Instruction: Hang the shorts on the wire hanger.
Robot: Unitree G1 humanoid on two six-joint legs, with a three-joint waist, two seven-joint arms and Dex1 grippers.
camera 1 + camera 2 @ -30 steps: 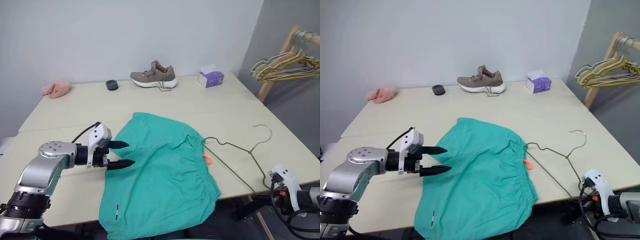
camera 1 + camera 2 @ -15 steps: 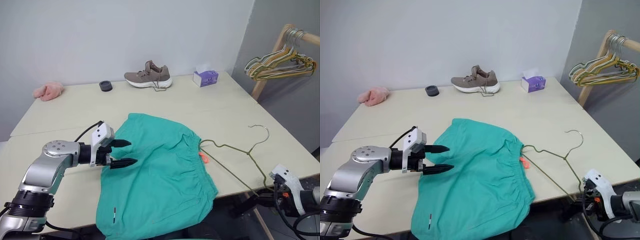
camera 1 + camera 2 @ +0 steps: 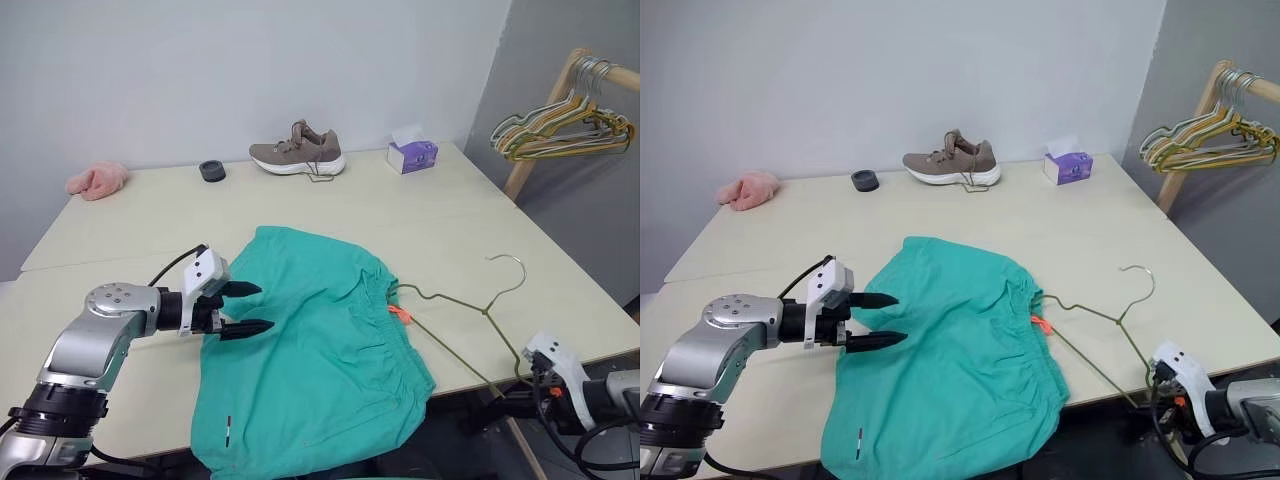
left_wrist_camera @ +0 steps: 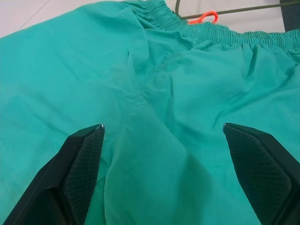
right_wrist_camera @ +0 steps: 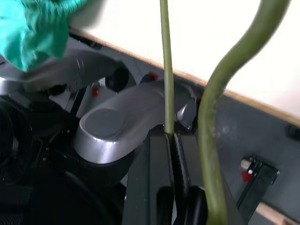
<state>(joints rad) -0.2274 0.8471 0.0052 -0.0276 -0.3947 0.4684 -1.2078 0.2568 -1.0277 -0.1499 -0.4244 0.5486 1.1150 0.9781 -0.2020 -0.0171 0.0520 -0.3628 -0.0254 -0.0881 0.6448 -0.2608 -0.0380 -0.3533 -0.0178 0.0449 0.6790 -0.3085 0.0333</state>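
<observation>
Lying flat on the counter (image 3: 120,215), the shorts (image 3: 310,350) face the spread-open left hand (image 3: 243,308); the right wrist view reveals the right hand (image 5: 172,140) clamped on the wire hanger (image 3: 460,310) at the counter's edge

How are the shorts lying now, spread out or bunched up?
Spread out. The shorts lie flat on the table, one leg end hanging over its near edge, waistband toward the wire hanger.
</observation>
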